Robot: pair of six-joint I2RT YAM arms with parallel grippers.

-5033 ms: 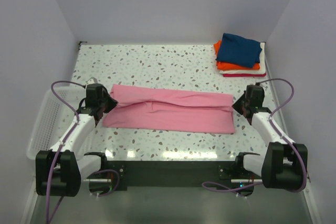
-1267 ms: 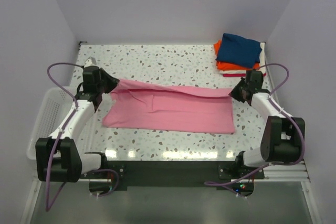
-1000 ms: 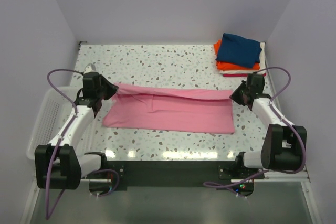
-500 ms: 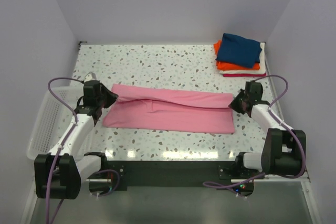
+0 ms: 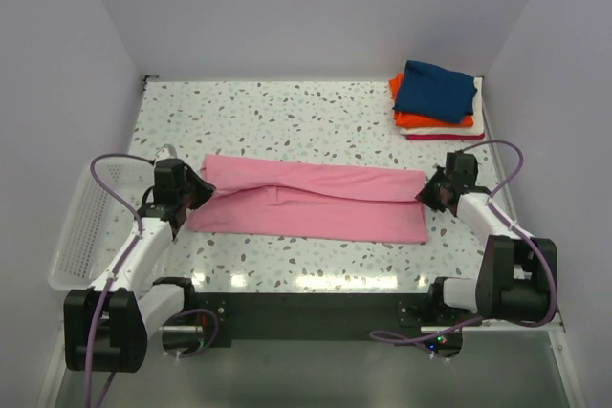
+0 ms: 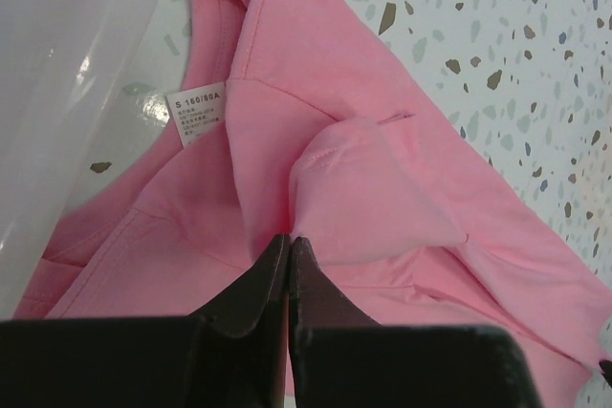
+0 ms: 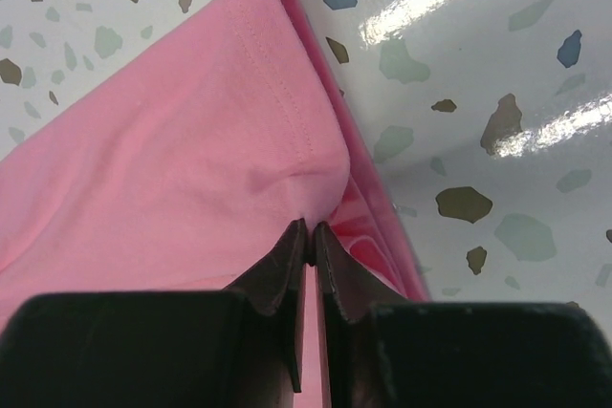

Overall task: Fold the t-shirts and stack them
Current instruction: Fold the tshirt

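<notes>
The pink shirt lies folded long on the surface — left pincer pinching its left end, right pincer its right, both seemingly low — stacked shirts beyond its right end.

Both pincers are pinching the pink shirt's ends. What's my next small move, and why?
Probably open both pincers: the pink shirt lies folded in a flat band on the table, with the left pincer and right pincer shut on its ends.

One pink shirt; four folded shirts — one basket.
</notes>
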